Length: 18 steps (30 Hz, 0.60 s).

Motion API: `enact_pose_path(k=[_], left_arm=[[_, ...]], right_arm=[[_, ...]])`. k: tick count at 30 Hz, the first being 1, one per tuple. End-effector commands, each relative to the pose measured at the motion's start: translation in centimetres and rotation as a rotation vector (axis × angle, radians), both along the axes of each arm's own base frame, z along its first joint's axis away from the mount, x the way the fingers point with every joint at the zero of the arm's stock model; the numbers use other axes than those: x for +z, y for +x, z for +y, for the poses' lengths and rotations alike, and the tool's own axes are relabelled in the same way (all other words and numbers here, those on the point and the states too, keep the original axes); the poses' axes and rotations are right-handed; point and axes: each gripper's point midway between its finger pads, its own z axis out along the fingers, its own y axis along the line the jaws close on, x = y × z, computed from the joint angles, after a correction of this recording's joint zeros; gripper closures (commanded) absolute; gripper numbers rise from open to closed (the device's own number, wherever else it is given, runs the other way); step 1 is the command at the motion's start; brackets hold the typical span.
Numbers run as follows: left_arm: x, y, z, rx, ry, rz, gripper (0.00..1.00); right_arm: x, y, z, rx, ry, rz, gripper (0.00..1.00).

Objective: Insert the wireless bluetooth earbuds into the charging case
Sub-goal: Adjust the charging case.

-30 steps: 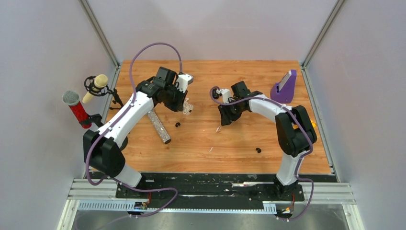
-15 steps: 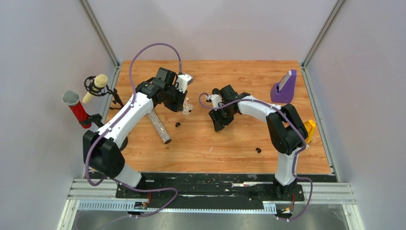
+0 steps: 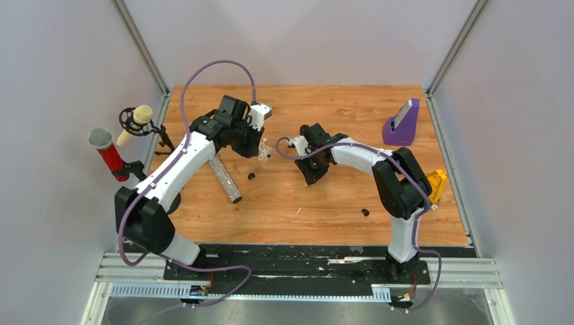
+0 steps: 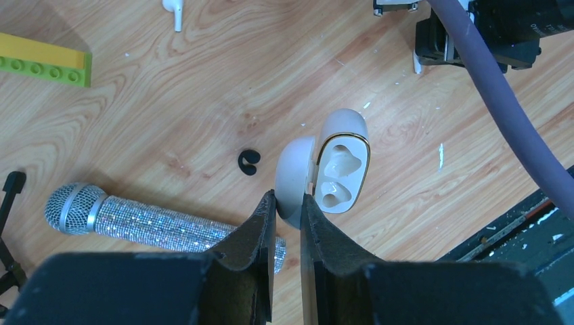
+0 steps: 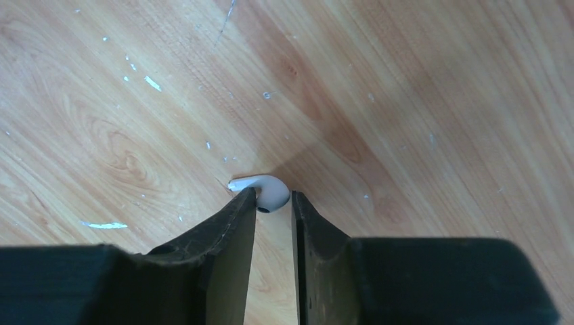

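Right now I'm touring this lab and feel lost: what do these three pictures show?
Two robot arms stand at a wooden table. One picture looks down from above; the other two come from a camera on each wrist, so the dark prongs there are fingers. The left gripper pinches an open white case by one half. The right gripper has a white bud between its tips; whether it grips yet, I cannot tell. On the table lie a glitter mic, a black bud, a second white bud and a brick.

Left arm (image 3: 179,162) stretched forward, left jaws pinched tight. Right arm (image 3: 362,153) bent inward, right jaws tip-down, narrow gap.
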Motion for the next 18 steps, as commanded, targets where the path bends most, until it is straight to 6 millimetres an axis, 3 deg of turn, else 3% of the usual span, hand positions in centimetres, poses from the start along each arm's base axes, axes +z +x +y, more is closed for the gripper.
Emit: enact_pose_path(k=[1,13,18], left_arm=[[1.8,0.0,-0.5,-0.011,-0.051,-0.055,0.87],[1.1,-0.2,-1.1,-0.03,-0.069,-0.019,0.87],[0.3,-0.3,-1.3,-0.036,-0.067,0.009,0.87]], right_arm=[[0.4,2.2,0.1,0.001,-0.025,-0.087,0.75],[2.5,3.6,-0.1,0.09,-0.007,-0.249,0.89],[5.1,4.5,-0.3,0.16,0.015,-0.404,0.92]])
